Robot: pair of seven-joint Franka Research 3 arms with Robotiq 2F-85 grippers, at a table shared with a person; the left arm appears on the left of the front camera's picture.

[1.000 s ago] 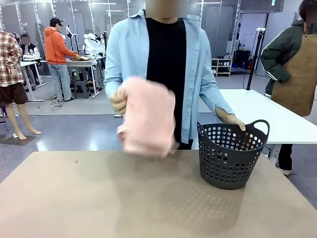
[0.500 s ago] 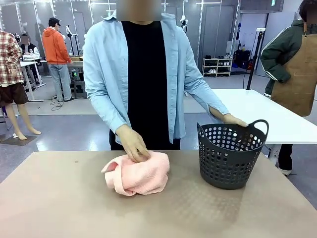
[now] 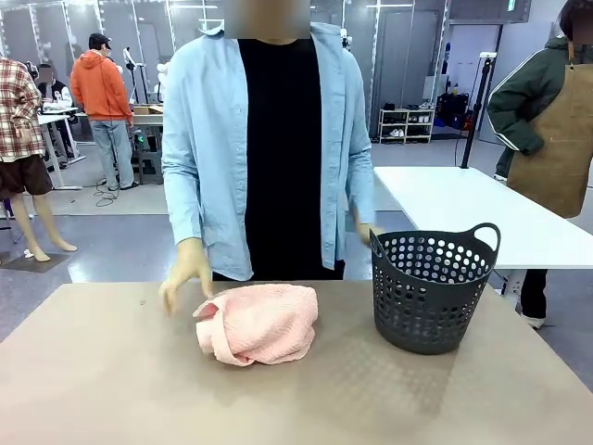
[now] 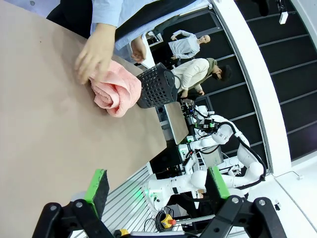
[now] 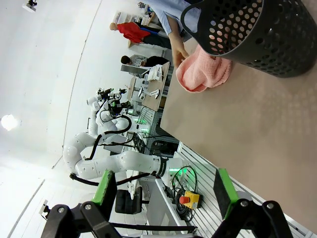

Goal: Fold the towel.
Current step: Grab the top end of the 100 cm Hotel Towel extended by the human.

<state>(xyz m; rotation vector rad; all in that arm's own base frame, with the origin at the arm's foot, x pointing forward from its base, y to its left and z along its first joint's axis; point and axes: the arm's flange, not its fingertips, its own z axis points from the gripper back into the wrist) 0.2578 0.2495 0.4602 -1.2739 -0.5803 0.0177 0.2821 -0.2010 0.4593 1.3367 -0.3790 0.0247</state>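
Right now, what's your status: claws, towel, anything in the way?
Left gripper open, empty. Right gripper open, empty. Towel bunched on the table beside the basket, not folded. Person's hand close by the towel.

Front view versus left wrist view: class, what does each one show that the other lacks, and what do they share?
Front view adds: a person in an orange hoodie standing far behind. Left wrist view adds: the left gripper, its green-padded fingers spread open with nothing between them. Shared: the crumpled pink towel lying on the brown table, the dark perforated basket beside it, and a person's hand close to the towel.
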